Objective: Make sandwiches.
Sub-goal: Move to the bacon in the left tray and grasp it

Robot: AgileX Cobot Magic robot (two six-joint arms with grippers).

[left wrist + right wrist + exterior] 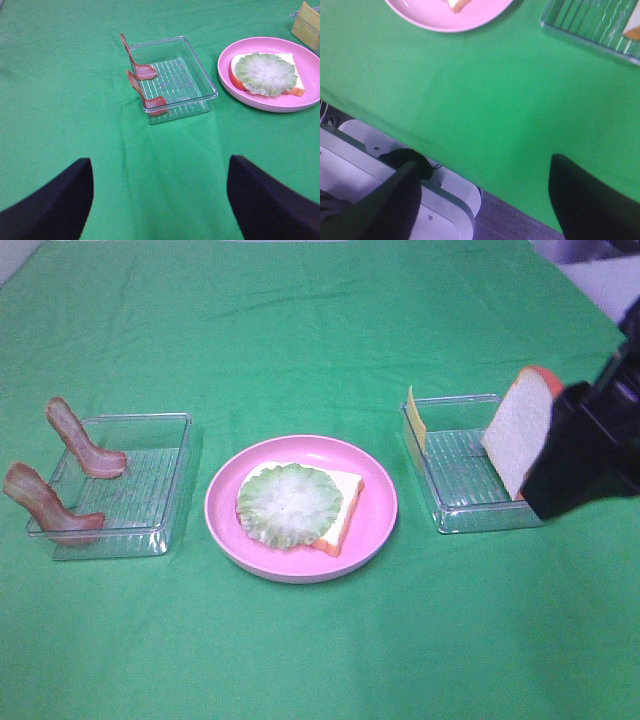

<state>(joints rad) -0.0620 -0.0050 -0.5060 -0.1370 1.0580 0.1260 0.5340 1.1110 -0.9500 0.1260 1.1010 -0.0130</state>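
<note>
From high up we see the sandwich (pixel 310 515), a bread slice (pixel 347 490) under a lettuce leaf (pixel 285 502), on the pink plate (pixel 378 525). Left of the plate, a tray (pixel 160 532) has bacon strips (pixel 45 502) leaning on its outer wall. Right of it, a second tray (pixel 470 517) has cheese (pixel 416 420) and a standing slice (pixel 520 430). Broad green cloth (pixel 320 640) lies before the plate.

In the left wrist view the left gripper (pixel 160 165) is spread wide and empty, well apart from the plate.

In the right wrist view the right gripper (pixel 485 165), also wide and empty, hangs near the cloth's edge.
</note>
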